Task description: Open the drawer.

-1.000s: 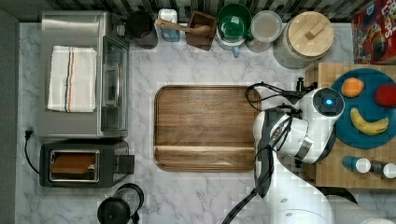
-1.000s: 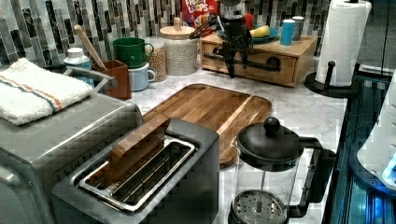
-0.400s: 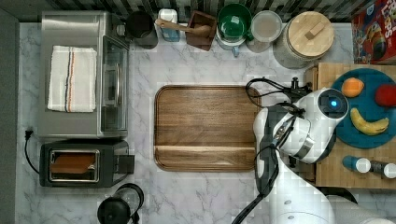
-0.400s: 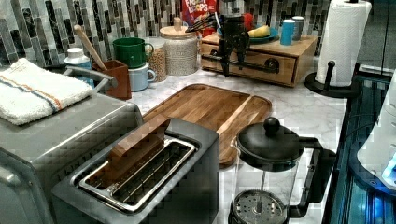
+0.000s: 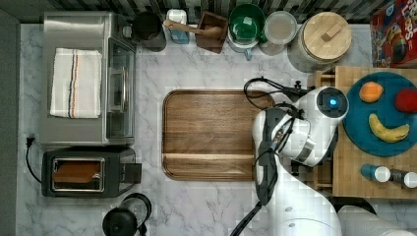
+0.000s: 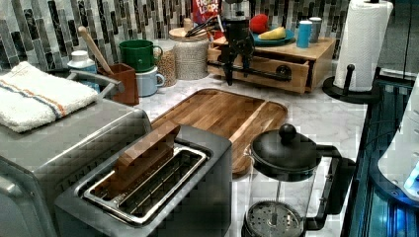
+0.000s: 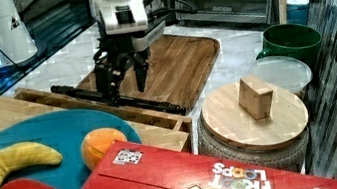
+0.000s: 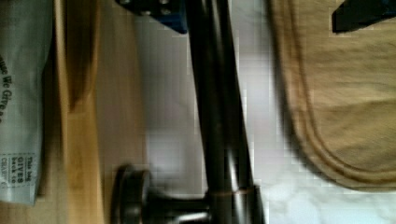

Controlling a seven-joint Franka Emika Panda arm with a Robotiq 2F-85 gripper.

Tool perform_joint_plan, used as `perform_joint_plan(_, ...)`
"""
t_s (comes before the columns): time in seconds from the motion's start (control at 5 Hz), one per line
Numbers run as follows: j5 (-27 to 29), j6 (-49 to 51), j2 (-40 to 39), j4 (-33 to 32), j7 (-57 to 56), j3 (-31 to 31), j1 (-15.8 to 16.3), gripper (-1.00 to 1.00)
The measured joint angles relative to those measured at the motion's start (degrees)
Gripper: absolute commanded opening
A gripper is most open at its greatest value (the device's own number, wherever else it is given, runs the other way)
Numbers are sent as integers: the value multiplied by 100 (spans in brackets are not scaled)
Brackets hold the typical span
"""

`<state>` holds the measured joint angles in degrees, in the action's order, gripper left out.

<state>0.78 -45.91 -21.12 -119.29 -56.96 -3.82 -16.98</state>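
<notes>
Drawer [image 6: 276, 66]: light bamboo box w/ 1 long black bar handle [image 7: 122, 100] across its front, on round standoffs. Sits in a bamboo stand at the top view's right, just beside the walnut cutting board [image 5: 211, 133]. In the left view the front stands proud of the stand, i.e. partly pulled out; in the right view open compartments show behind the front.

Hand [image 7: 126, 86]: pointing down over the handle, fingers either side of the bar. Fingers [image 7: 104, 81] spread wider than the bar; from the wrist view, contact w/ bar cannot be confirmed.

On stand top: 1 blue plate [image 5: 383, 142] carrying 1 banana [image 5: 388, 130], 1 orange [image 5: 371, 92], 1 red fruit [image 5: 406, 100]. 2 small canisters [image 5: 374, 172] near the top view's lower right corner of the stand.

Desk [image 5: 196, 206], marbled: 1 cutting board approx. centre. 1 cereal box [image 7: 189, 177], red, behind the stand in the left view. 1 jar w/ wooden lid [image 5: 324, 37], 1 green mug [image 5: 247, 22], 1 utensil pot w/ wooden spoon [image 5: 212, 32] along the tiled wall.

The top view's left: 1 toaster oven [image 5: 83, 78] w/ 1 folded towel [image 5: 74, 82] on top, 1 slot toaster [image 5: 83, 172], 1 French press [image 6: 281, 182]. 1 paper towel roll [image 6: 363, 42] at the left view's right.
</notes>
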Motion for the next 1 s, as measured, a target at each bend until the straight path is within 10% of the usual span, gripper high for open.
perform_joint_plan(1.0,542,-101,287,-313,1600,978,306,100)
